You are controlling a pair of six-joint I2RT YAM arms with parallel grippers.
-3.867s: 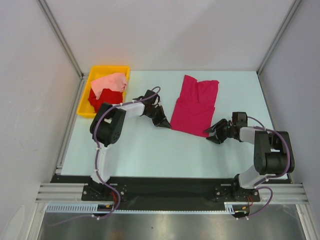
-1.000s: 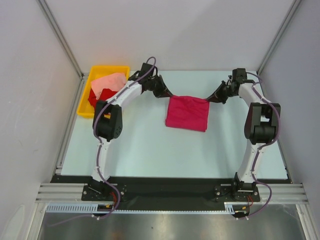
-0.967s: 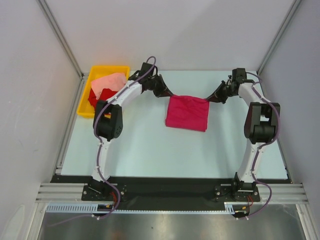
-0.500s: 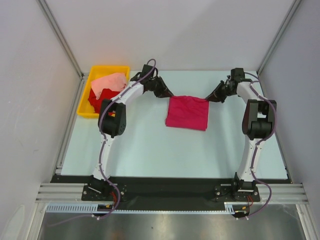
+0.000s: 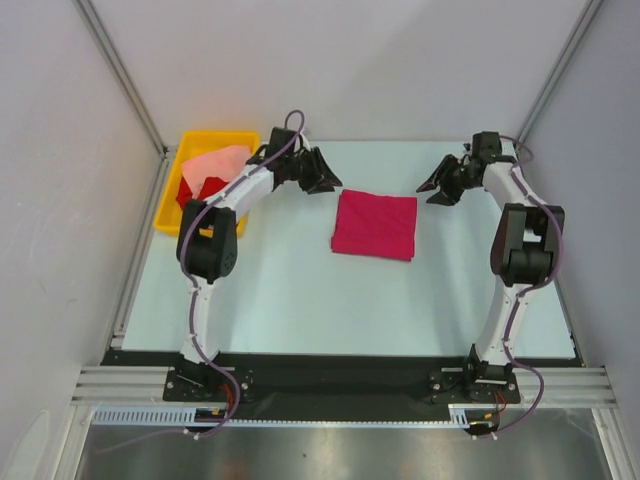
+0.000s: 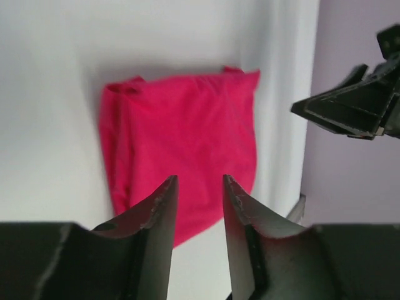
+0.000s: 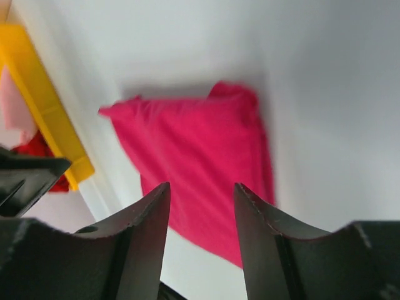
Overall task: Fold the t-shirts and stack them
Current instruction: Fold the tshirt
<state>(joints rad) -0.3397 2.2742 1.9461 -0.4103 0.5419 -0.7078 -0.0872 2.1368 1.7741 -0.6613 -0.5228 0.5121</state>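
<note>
The magenta-crimson t-shirt [image 5: 375, 225] lies folded into a flat rectangle on the table, at centre back. It also shows in the left wrist view [image 6: 181, 162] and the right wrist view [image 7: 200, 169]. My left gripper [image 5: 328, 183] is open and empty, raised just off the shirt's far left corner. My right gripper [image 5: 432, 189] is open and empty, raised off the shirt's far right corner. The pale salmon-pink t-shirt [image 5: 215, 162] and the bright red t-shirt [image 5: 195, 192] lie crumpled in the yellow bin [image 5: 168, 212] at the back left.
The yellow bin's corner shows in the right wrist view [image 7: 47, 106]. Grey walls and metal rails enclose the table on the left, back and right. The black base rail runs along the near edge.
Both grippers held the shirt's far corners a second ago. They have let go, opened and pulled back outward. The shirt now lies flat.
</note>
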